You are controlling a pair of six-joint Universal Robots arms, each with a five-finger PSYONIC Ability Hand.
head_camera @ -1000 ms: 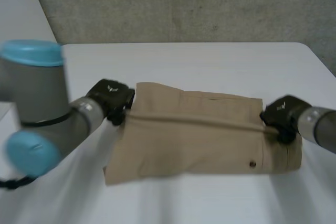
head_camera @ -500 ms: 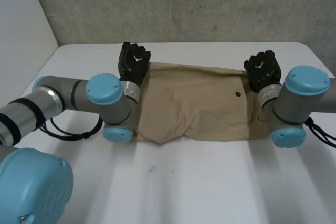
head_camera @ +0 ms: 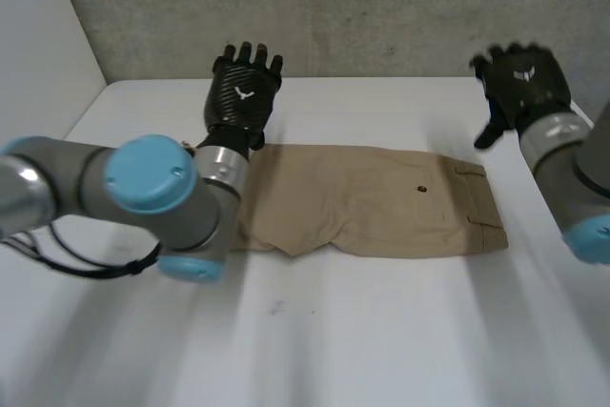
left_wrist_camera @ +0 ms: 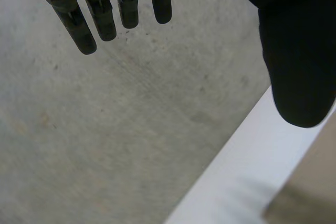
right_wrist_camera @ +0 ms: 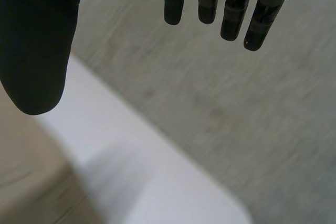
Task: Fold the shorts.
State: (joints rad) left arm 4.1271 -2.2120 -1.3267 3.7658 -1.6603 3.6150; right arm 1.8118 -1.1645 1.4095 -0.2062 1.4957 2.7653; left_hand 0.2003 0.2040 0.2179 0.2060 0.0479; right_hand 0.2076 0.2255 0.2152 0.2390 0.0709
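The khaki shorts (head_camera: 367, 202) lie flat around the middle of the white table (head_camera: 381, 340). They look already folded once into a long strip, and the long axis runs side to side across the robot's front. The waistband end with the little dark button (head_camera: 422, 189) points to the robot's right, the leg hems to its left. Neither hand has hold of anything. The left hand (head_camera: 244, 92) hovers just past the far left corner of the strip, fingers straight and spread, and its wrist view has a corner of the cloth just off the thumb tip. The right hand (head_camera: 522, 83) is splayed wide open too, up near the far right end and about as close to the cloth as the left. My guess is the next fold goes end to end along that long axis, so the left hand is the one to grab its end and carry it across toward the waistband
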